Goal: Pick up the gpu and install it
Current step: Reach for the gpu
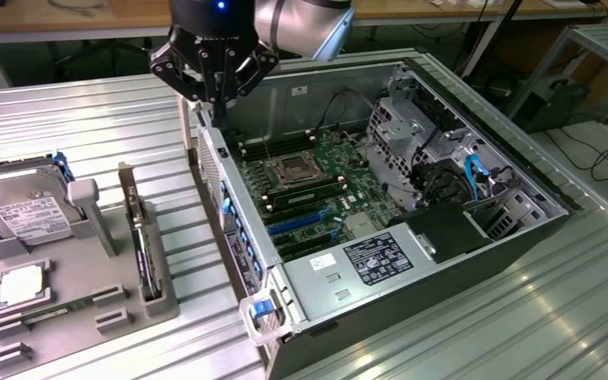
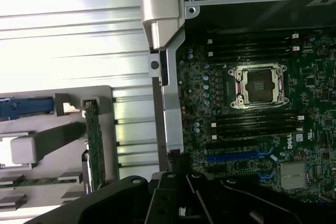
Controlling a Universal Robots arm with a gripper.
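The gpu point(image 1: 138, 235) stands on edge in a slot of the grey holder point(image 1: 82, 285) at the exterior view's left, its green board and silver end bracket showing. The wrist view shows the gpu point(image 2: 94, 141) as a thin green strip in the same holder point(image 2: 68, 129). My gripper point(image 1: 218, 104) hangs shut with nothing in it, above the rear wall of the open computer case point(image 1: 230, 198). It is well apart from the gpu. Its black body and fingertips point(image 2: 177, 167) sit over the case edge in the wrist view.
The case lies open with the motherboard point(image 1: 315, 182), its blue slots point(image 1: 298, 223), memory sticks and empty processor socket point(image 2: 260, 85) exposed. A silver hard drive point(image 1: 24, 210), a processor point(image 1: 19, 286) and a memory stick point(image 1: 56, 313) rest in the holder. The ribbed metal table point(image 1: 124, 119) lies around both.
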